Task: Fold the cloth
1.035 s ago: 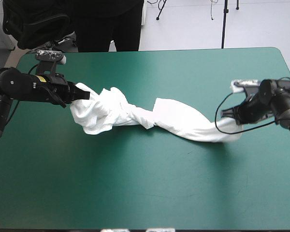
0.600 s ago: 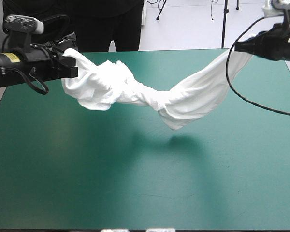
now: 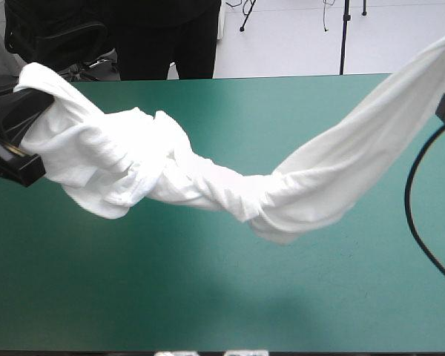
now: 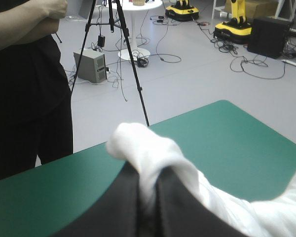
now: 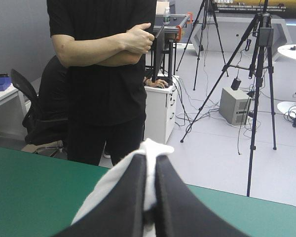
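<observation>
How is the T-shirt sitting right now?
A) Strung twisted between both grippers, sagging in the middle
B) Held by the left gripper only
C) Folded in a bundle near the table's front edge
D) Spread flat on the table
A: the T-shirt hangs as a twisted rope over the table, with one end pinched in the left gripper and the other in the right gripper.

The T-shirt (image 3: pixel 208 178) hangs as a twisted white rope across the frame, bunched thick over the left gripper (image 3: pixel 26 111) at the upper left edge. It sags just right of centre above the teal-green bench (image 3: pixel 208 297), then rises into the upper right corner.
</observation>
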Available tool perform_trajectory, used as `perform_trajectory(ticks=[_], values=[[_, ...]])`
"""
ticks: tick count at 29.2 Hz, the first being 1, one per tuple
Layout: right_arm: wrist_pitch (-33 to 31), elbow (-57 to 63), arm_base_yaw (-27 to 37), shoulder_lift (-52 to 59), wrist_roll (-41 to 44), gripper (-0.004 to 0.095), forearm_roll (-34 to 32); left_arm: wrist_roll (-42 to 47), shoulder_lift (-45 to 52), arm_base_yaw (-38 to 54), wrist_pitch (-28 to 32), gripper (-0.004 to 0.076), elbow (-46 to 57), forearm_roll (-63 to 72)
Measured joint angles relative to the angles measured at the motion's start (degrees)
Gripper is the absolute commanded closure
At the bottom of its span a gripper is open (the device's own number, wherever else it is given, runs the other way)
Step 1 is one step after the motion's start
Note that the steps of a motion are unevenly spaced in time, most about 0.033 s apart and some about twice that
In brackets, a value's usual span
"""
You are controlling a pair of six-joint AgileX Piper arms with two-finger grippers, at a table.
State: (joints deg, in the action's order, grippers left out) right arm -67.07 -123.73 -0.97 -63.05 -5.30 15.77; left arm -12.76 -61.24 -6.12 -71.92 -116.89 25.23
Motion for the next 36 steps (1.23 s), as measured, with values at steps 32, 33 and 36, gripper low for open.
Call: perform_trajectory(ticks=[32, 33, 36], values=[[6.9, 42.3, -11.6, -2.9, 0.2, 0.0925, -13.7, 5.3, 1.1, -5.1, 3.8, 0.0733, 43.0, -7.6], [8.2, 42.4, -11.6, -4.9, 0.4, 0.0925, -14.8, 5.3, -0.1, -5.1, 4.9, 0.0733, 43.4, -8.4], [13.0, 42.7, -11.6, -10.8, 1.0, 0.0925, -17.1, 5.4, -4.7, -5.1, 9.4, 0.0733, 43.7, -10.1]])
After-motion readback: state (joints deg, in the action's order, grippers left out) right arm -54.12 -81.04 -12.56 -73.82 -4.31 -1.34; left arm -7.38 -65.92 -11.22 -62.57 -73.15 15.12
